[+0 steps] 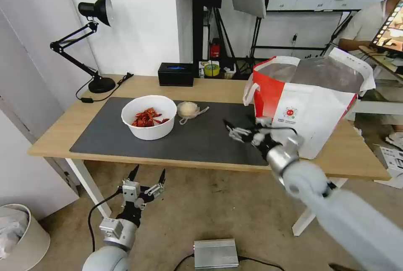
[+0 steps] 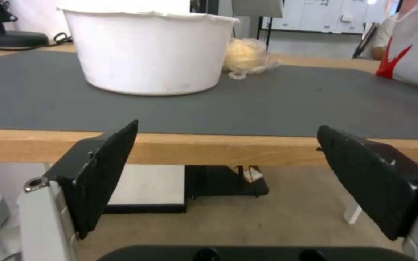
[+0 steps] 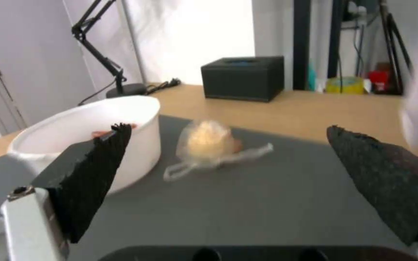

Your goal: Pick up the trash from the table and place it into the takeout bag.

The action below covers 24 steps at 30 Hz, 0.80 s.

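Here the right end effector hovers open over the mat, holding nothing.

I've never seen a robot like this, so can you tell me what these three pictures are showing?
It is a wheeled robot with two arms. One picture comes from its head, the others from cameras on each wrist. On the light-wood table sit a white round bowl of red shell scraps, a pale tissue wad in clear wrap and a big white-and-red takeout bag. The right end effector hovers open over the dark grey mat, holding nothing. The left end effector waits open below the table edge.
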Available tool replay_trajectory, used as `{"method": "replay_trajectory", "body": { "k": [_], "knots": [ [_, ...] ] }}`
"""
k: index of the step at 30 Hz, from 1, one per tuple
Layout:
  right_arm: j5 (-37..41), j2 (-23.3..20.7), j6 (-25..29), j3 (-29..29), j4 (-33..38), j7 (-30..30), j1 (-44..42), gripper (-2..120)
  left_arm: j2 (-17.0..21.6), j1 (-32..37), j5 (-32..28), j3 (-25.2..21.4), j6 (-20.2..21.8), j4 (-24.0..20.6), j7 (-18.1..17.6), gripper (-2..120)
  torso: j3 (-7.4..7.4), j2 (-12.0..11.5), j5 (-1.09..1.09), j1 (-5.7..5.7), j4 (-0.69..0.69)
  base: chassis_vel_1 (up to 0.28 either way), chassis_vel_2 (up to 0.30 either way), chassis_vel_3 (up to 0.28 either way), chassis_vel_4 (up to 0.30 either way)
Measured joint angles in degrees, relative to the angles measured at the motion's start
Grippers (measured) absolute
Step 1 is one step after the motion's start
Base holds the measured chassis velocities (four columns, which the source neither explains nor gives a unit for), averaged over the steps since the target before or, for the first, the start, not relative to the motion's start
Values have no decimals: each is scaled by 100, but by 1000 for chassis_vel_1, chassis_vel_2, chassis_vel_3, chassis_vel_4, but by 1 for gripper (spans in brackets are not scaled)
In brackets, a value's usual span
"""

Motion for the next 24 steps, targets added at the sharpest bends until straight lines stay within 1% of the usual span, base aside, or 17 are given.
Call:
{"method": "replay_trajectory", "body": {
  "k": [1, 2, 5, 6, 9, 10, 12, 13, 15, 16, 17, 20, 21, 23, 24],
  "knots": [
    [56, 91, -36, -229, -259, -27, 421, 100, -4, 9, 0, -18, -1, -4, -1, 100, 0, 0, -1, 0, 2, 0, 0, 0, 0],
    [56, 91, -36, -229, -259, -27, 421, 100, -4, 9, 0, -18, -1, -4, -1, 100, 0, 0, -1, 0, 2, 0, 0, 0, 0],
    [190, 368, -167, -702, -904, -145, 1252, 100, -5, 6, -23, -70, -2, -6, -3, 100, 0, 0, -2, 0, 0, 0, 0, 0, 0],
    [190, 368, -167, -702, -904, -145, 1252, 100, -5, 6, -23, -70, -2, -6, -3, 100, 0, 0, -2, 0, 0, 0, 0, 0, 0],
    [255, 795, -273, -1152, -1654, -326, 1940, 100, 7, 0, -51, -99, -2, -2, -3, 100, 0, 0, -1, 0, 0, 0, 0, 0, 0],
    [255, 795, -273, -1152, -1654, -326, 1940, 100, 7, 0, -51, -99, -2, -2, -3, 100, 0, 0, -1, 0, 0, 0, 0, 0, 0],
    [266, 1139, -299, -1408, -2207, -461, 2280, 100, 16, -1, -58, -102, -2, 19, -4, 100, -1, 0, -2, 0, 0, 0, 0, 0, 0],
    [266, 1139, -299, -1408, -2207, -461, 2280, 100, 16, -1, -58, -102, -2, 19, -4, 100, -1, 0, -2, 0, 0, 0, 0, 0, 0],
    [260, 1476, -302, -1604, -2813, -649, 2537, 100, 15, -23, -58, -57, -5, 53, 4, 100, 0, 0, -1, 1, 3, 0, 0, 0, 0],
    [239, 1642, -301, -1662, -3106, -748, 2642, 100, 9, -41, -58, -27, -5, 64, 8, 100, 0, 0, -2, 0, 1, 0, 0, 0, 0],
    [239, 1642, -301, -1662, -3106, -748, 2642, 100, 9, -41, -58, -27, -5, 64, 8, 100, 0, 0, -2, 0, 1, 0, 0, 0, 0],
    [81, 2083, -296, -1694, -3896, -1014, 2887, 100, -1, -64, -59, 24, -5, 80, 21, 100, -1, 0, -1, 1, 0, 0, 0, 0, 0],
    [81, 2083, -296, -1694, -3896, -1014, 2887, 100, -1, -64, -59, 24, -5, 80, 21, 100, -1, 0, -1, 1, 0, 0, 0, 0, 0],
    [-7, 2282, -296, -1694, -4224, -1165, 2975, 100, 11, -65, -62, 23, -9, 86, 24, 100, -1, 0, -1, 0, 1, 0, 0, 0, 0],
    [-7, 2282, -296, -1694, -4224, -1165, 2975, 100, 11, -65, -62, 23, -9, 86, 24, 100, -1, 0, -1, 0, 1, 0, 0, 0, 0]
  ]
}}
